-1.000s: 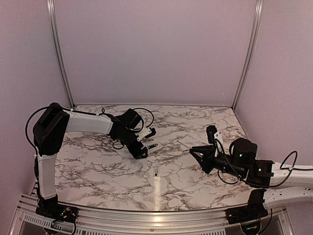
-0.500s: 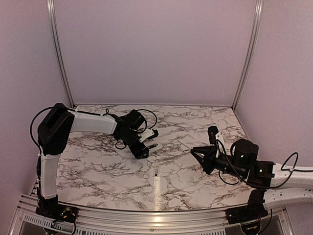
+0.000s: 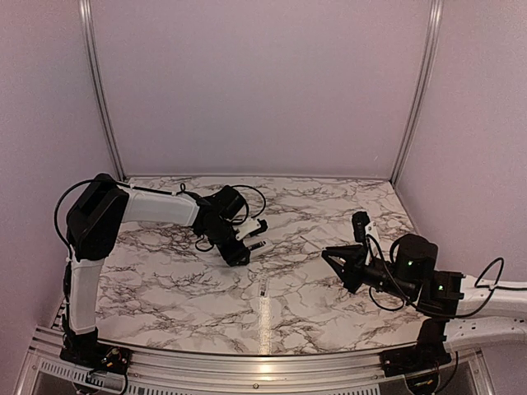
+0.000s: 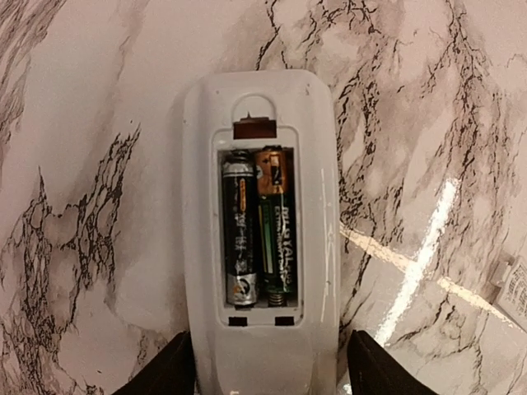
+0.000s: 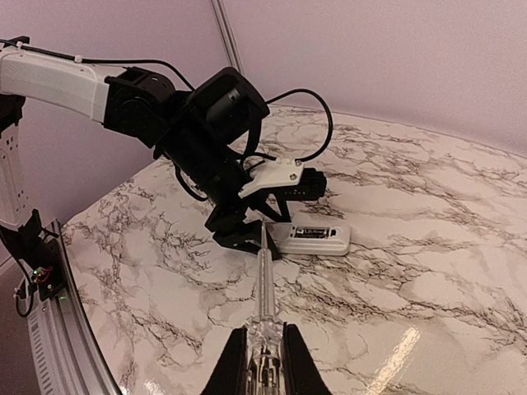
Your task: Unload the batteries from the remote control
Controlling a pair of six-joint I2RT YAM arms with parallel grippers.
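The white remote control (image 4: 259, 329) lies flat on the marble table with its back compartment uncovered. Two dark batteries (image 4: 240, 222) (image 4: 276, 226) sit side by side inside it. My left gripper (image 4: 268, 374) is open and straddles the remote's near end. One finger is at its left edge and the other stands a little off its right edge. From above, the remote (image 3: 258, 246) sticks out of the left gripper (image 3: 245, 245). My right gripper (image 5: 263, 350) is shut on a thin grey rod (image 5: 263, 280) with a clear handle. The rod's tip points at the remote (image 5: 317, 239) from a short distance.
A small white cover piece (image 4: 515, 284) lies at the right edge of the left wrist view. The marble table (image 3: 165, 280) is bounded by pale walls with metal posts (image 3: 99, 90) at the back corners. A metal rail (image 3: 247, 366) runs along the near edge.
The left gripper's jaws have narrowed around the remote's end, and the left arm has shifted slightly. The right arm has drifted a little, still holding the rod.
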